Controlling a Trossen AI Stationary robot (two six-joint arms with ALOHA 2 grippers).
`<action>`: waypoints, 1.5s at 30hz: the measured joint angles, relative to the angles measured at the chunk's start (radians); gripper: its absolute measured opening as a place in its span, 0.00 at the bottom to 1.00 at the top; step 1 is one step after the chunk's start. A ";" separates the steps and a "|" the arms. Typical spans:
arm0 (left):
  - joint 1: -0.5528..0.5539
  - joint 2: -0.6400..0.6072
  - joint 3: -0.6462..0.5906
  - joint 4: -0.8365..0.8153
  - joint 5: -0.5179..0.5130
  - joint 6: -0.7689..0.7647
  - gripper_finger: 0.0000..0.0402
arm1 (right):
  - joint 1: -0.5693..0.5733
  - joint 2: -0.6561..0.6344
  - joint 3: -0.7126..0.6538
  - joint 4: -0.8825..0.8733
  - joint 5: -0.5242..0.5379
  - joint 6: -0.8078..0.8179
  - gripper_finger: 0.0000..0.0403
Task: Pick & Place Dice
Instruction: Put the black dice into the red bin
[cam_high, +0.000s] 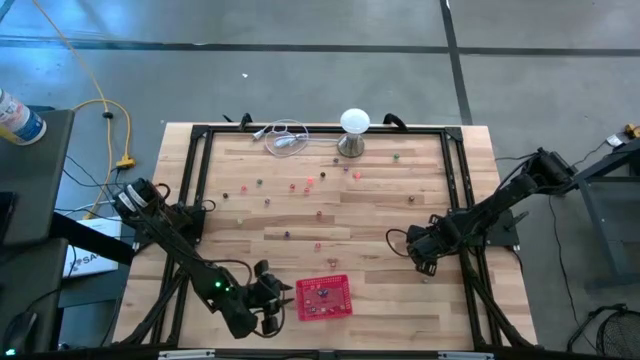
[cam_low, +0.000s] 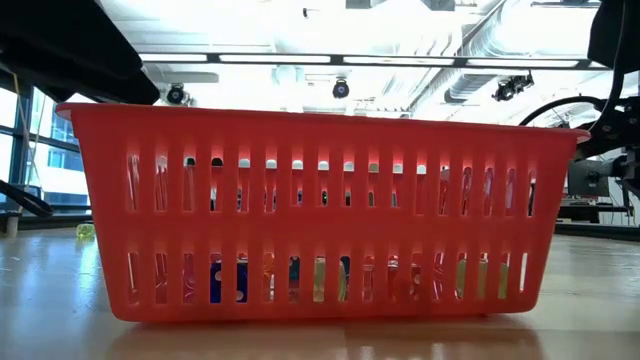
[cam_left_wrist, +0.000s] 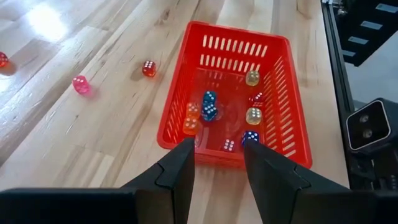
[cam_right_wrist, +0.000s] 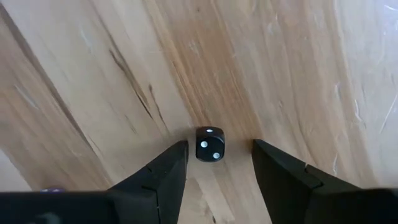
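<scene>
Pale wooden planks made up the table top (cam_high: 330, 225), framed by black rails, with grey floor all around it.

Nearest, at the near edge, the left gripper (cam_left_wrist: 217, 163) hung just beside the small red slotted plastic basket (cam_high: 324, 298), its fingers parted and holding nothing. Inside the basket lay several tiny translucent dice (cam_left_wrist: 209, 106) in blue, orange, red and yellow; two more, a pink one (cam_left_wrist: 81, 84) and a red one (cam_left_wrist: 149, 68), sat loose on the wood nearby.

Farther right, the right gripper (cam_right_wrist: 216, 163) stood low over the planks with a small black white-spotted die (cam_right_wrist: 209, 144) between its open fingertips, not yet pinched. It looked like a hard, light, glossy cube, so it would likely skid or pop out under an off-centre squeeze; the safest hold seemed to be on two opposite flat faces, square to the fingers, with gentle pressure.

Beyond, more dice lay scattered across the middle and far part of the table, well apart from one another. At the far edge stood a white ball-topped metal stand (cam_high: 354, 133), with a coiled white cable (cam_high: 283, 138) beside it.

No brand or readable writing showed on the dice or basket; a printed sheet off the table's left side was too small to read.
</scene>
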 joint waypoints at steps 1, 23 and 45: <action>0.000 0.000 0.000 0.000 0.000 0.000 0.33 | 0.000 0.000 0.000 0.003 -0.001 -0.010 0.41; 0.008 0.000 0.000 0.000 0.020 0.004 0.33 | 0.000 0.001 0.008 0.031 -0.010 -0.004 0.07; 0.008 0.000 0.000 -0.005 0.054 -0.015 0.33 | 0.093 0.345 0.496 0.700 0.118 -0.489 0.07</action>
